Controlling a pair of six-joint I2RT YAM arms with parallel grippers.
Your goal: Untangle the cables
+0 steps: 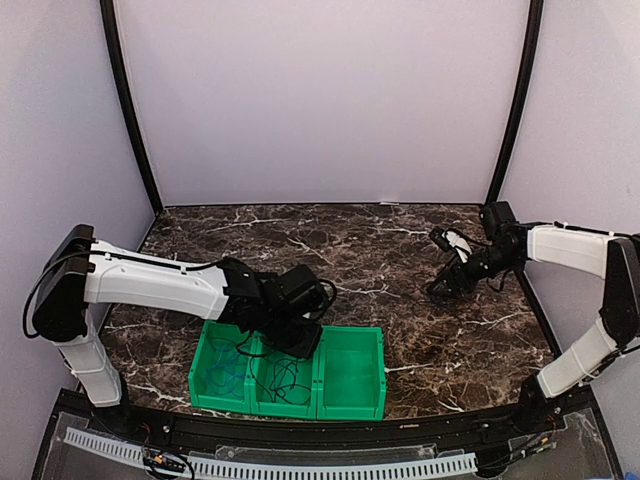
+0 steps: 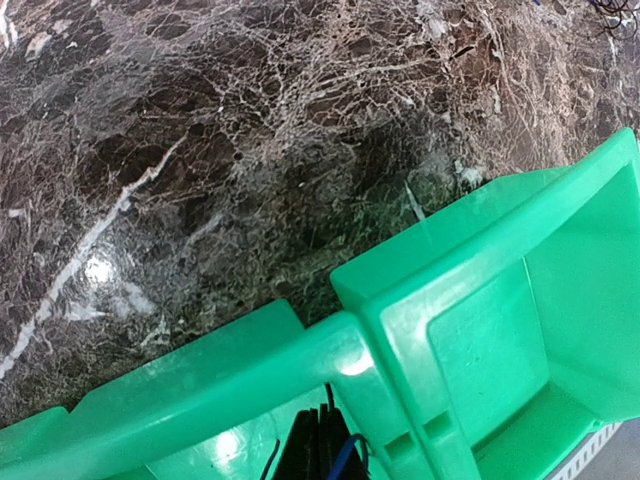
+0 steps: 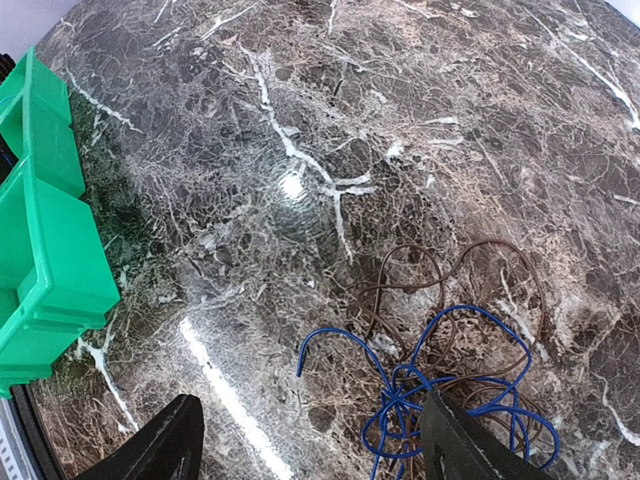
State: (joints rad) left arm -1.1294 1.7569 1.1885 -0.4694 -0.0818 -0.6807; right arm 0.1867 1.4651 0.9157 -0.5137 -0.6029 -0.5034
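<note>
Tangled together flat on the tabletop near its right edge: a thin blue cable (image 3: 400, 388) and a thin brown cable (image 3: 410, 285). Blue knotted in tight loops, one free end arching out to the left; brown spread in wider loops behind and through it. Loosely coiled in the left and middle compartments of the green bin (image 1: 350, 402): thin blue cable in the left, thin dark cables (image 1: 285, 378) in the middle.

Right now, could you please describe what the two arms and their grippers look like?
The left arm and right arm match: white shells between black joints, with thin black wiring looping alongside. The left gripper and right gripper are black; the right one's fingers are plain dark wedges.
</note>
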